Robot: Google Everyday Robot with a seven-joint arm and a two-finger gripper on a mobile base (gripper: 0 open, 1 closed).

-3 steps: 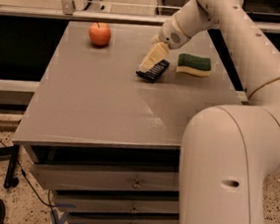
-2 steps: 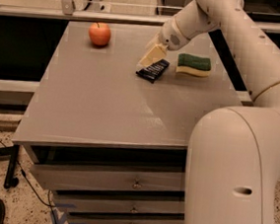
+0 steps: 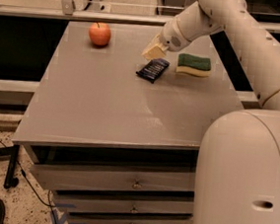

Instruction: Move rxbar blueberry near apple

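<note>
**Single camera view, as I see it from my remote station.** The grey tabletop carries three things. The apple, red-orange with a short stem, stands near the far left corner. The snack bar, a flat dark-blue wrapper with small white print, lies flat in the far right part of the surface. Its long axis runs diagonally from near-left to far-right. The sponge, green on top and yellow beneath, lies just beside the bar on its right, with a narrow strip of bare surface between them.

The arm reaches in from the upper right and slopes down to the left. Its end effector shows as a pale cream tip directly over the far end of the bar. Tip and wrapper meet in the view, but I cannot tell whether they touch. The end effector is nearly clenched, still closing, and not grasping anything.

Bar and apple lie well apart, with bare tabletop between them. The end effector sits between apple and sponge, nearer the sponge. The robot's white body fills the near right corner, and drawers show under the tabletop's front edge.
</note>
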